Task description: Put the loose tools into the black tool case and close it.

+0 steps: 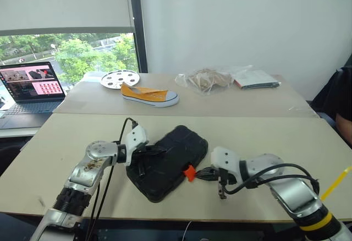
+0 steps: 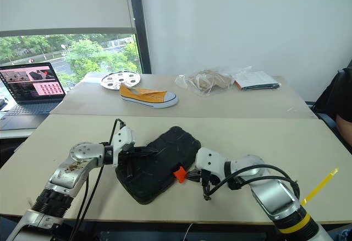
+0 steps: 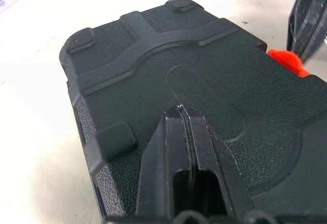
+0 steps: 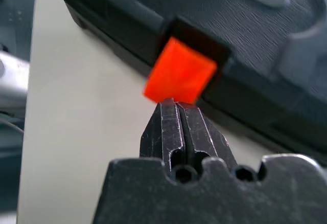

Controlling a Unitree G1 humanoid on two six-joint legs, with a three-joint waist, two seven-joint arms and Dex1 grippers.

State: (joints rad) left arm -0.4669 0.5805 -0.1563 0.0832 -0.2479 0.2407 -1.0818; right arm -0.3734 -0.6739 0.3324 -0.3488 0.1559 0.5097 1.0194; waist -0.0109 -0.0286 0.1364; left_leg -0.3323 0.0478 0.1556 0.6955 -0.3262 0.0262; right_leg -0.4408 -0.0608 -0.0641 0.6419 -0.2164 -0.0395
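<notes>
Black tool case [image 1: 168, 161] lies closed; orange latch [image 1: 190, 173] sticks out.

White wall [image 1: 236, 21], window [image 1: 66, 54] with blind [image 1: 63, 1], two beige tables [image 1: 264, 136].

Two beige tables, near one carries the closed case.
Near table [image 1: 264, 142]: black tool case [image 1: 170, 161] lies flat at its centre, lid shut, orange latch [image 1: 189, 173] on its 4 o'clock edge. Far table [image 1: 220, 102]: yellow sneaker [image 1: 149, 95] at 9 o'clock, white perforated disc [image 1: 120, 78] at 10, crumpled clear plastic bag [image 1: 206, 79] at 12, booklet [image 1: 256, 79] at 2 o'clock.
</notes>
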